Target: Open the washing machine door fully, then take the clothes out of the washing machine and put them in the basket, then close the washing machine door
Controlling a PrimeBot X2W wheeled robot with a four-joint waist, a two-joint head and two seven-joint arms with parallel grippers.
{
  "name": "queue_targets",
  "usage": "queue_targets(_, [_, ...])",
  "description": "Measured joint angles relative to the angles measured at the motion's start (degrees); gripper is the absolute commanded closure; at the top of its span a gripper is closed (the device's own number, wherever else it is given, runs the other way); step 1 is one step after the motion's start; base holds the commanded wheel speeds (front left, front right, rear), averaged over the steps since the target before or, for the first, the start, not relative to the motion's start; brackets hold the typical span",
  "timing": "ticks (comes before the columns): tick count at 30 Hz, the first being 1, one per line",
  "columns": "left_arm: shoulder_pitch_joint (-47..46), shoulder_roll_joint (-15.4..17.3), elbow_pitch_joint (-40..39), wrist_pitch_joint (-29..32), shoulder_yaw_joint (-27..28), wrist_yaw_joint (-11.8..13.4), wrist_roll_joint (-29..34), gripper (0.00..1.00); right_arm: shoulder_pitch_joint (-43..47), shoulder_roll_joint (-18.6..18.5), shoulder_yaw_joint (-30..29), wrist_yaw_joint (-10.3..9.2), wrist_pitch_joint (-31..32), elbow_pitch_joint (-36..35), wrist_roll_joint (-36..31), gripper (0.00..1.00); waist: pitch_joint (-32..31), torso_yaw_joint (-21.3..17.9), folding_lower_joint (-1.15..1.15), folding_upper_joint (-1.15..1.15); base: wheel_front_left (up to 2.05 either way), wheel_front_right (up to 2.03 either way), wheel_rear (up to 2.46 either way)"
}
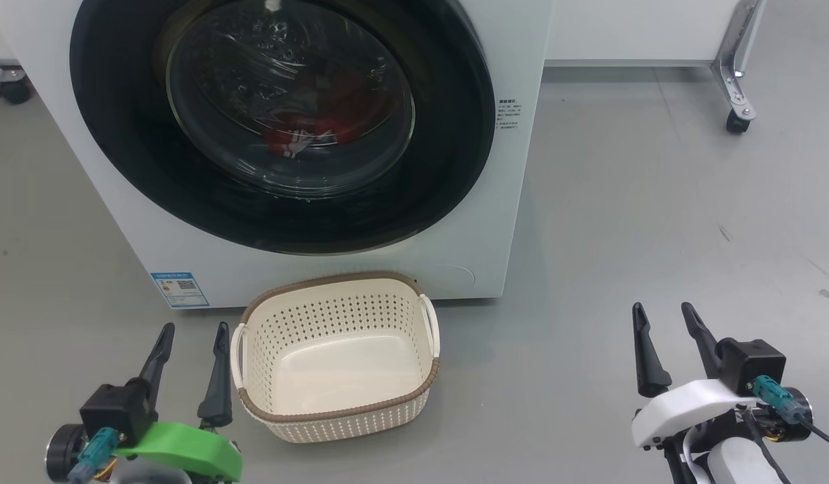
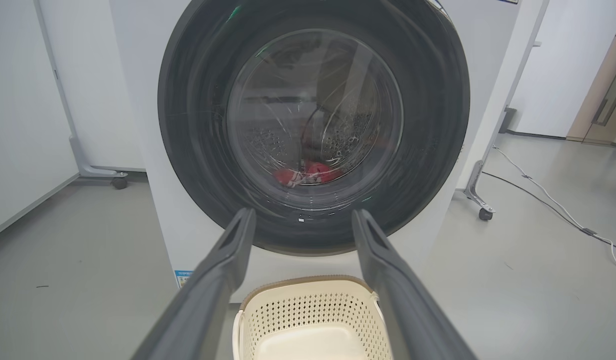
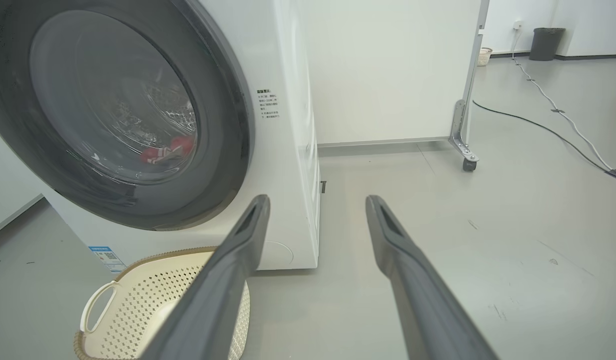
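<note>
Washing machine (image 3: 280, 165) flank, right wrist view

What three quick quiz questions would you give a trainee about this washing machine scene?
1. True or false: the washing machine door is shut.
2. The basket holds: A socks, B nothing, C a towel.
3. Fill in: the red clothes lie inside the ____.
Key: 1 true; 2 B; 3 washing machine.
</note>
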Motion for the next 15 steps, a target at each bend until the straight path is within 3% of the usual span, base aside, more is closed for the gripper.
queue_targets(8, [0.0,0.0,1.0,-1.5,-0.5,1.5,4.7,0.00,-0.8,-0.2,1.0,-0.38,-1.5,0.4,-5.6,0.00,0.0,0.0,0.00,0.00,0.00,0.00,0.00])
queue_targets(15, [0.0,-0.5,2.2,-1.5,-0.4,2.0,4.6,0.00,-0.9,0.1,0.5,-0.53,-1.6,0.8,-5.7,0.00,0.1,-0.1,0.00,0.00,0.00,0.00,0.00])
